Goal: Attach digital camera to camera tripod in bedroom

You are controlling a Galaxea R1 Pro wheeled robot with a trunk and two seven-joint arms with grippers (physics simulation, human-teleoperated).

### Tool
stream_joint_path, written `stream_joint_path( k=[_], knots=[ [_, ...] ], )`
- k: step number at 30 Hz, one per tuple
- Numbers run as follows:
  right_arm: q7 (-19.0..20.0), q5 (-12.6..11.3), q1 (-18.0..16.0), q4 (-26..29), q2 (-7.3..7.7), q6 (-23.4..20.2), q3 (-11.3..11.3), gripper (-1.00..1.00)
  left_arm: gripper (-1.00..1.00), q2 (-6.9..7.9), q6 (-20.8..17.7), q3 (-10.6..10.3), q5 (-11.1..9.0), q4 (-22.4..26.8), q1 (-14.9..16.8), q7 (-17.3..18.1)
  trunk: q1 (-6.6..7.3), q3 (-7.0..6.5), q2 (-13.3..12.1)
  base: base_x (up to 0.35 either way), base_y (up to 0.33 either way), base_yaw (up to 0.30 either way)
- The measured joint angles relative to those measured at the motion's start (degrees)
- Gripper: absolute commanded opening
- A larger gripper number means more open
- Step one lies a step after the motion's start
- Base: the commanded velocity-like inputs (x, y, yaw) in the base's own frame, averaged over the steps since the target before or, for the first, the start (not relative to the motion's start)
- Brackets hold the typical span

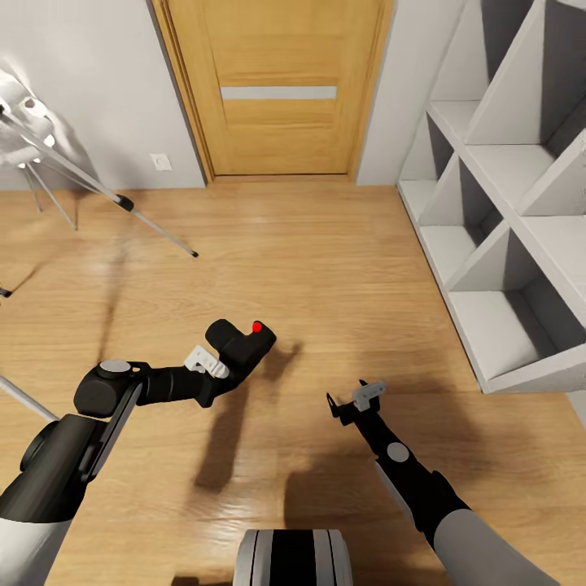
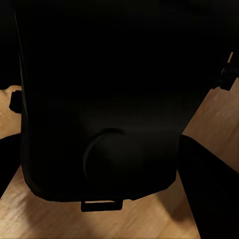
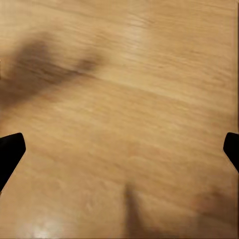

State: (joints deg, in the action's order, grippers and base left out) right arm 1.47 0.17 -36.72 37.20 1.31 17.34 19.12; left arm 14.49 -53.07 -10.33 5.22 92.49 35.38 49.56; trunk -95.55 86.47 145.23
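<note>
2 arms: out over the wood floor (image 1: 342,268)
Left gripper (image 1: 232,358): squeezing the digital camera (image 1: 242,342)
Right gripper (image 1: 356,399): spread wide, holding nothing
Camera tripod (image 1: 98,191): far left

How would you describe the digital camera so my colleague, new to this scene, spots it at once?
Start at the wooden door and come down the light wood floor to the robot's left arm. The left claw holds the digital camera, a small black box. Its red button on top sets it apart from the black arm parts.
</note>
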Motion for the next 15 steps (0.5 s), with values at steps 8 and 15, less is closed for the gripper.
stream_joint_path(
  k=[8, 15],
  knots=[
    [0.00, 0.00, -0.01, 0.00, 0.01, 0.00, 0.00, 1.00, -1.00, 0.00, 0.00, 0.06, 0.00, 0.00, 0.00, 0.00, 0.21, -1.77, -0.11, 0.000, 0.000, 0.000],
    [0.00, 0.00, 0.00, 0.00, 0.04, 0.00, 0.00, 1.00, -1.00, 0.00, 0.00, 0.06, -0.01, 0.00, 0.00, 0.00, 0.39, -3.33, -0.20, 0.000, 0.000, 0.000]
  ],
)
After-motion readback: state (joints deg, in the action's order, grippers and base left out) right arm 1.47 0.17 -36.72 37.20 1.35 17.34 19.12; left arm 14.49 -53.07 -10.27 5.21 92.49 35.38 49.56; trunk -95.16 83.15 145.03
